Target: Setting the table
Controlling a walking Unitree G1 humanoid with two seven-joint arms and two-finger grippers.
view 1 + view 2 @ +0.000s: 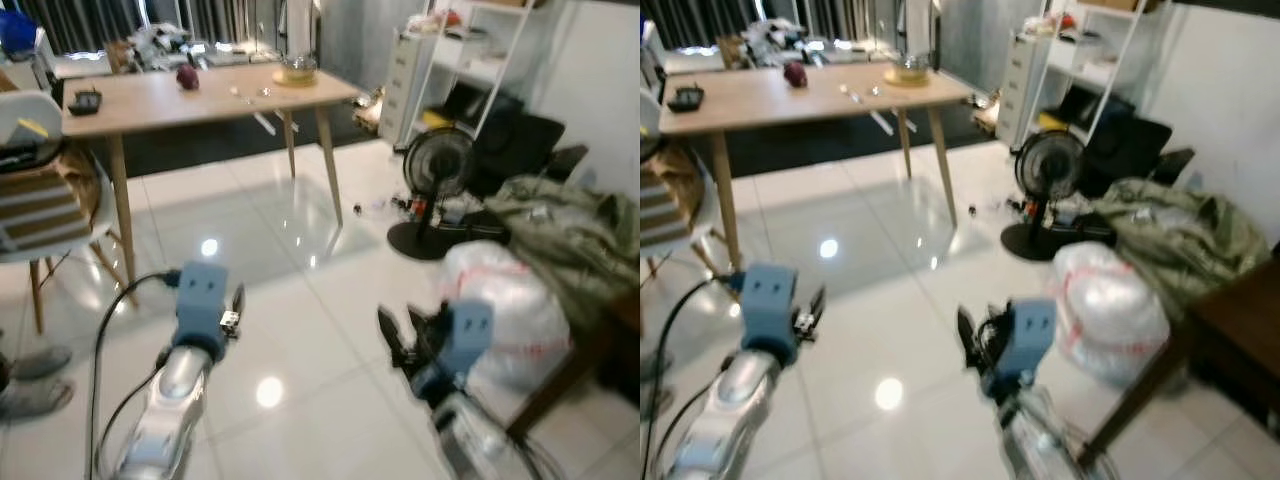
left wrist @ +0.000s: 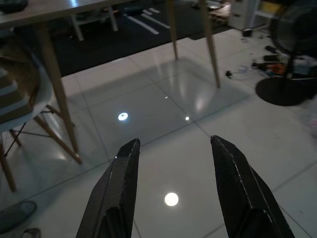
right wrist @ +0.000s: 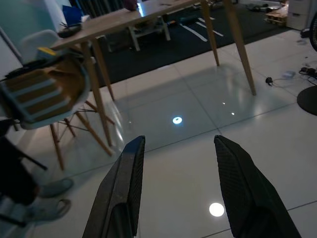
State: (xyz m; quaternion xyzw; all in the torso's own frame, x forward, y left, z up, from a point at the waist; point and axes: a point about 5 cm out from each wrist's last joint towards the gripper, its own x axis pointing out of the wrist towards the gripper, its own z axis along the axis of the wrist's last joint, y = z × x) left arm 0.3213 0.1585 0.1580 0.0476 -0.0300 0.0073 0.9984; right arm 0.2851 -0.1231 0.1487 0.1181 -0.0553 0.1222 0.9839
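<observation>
- Desk of light wood on slanted legs (image 1: 170,100) stands well ahead across the glossy white tiled floor (image 1: 290,330), a silver bowl on a yellow plate (image 1: 297,70) near its far right corner
- Left pincer (image 2: 173,163) and right pincer (image 3: 177,158) hang above the floor, both spread wide, holding nothing

Two silver, rounded metal forearms each end in a light-blue block at the wrist, marked with two small dark dots. A black cable loops beside the left arm. The left end effector (image 2: 171,186) and right end effector (image 3: 176,186) each carry two long, black, finely textured fingers.
</observation>
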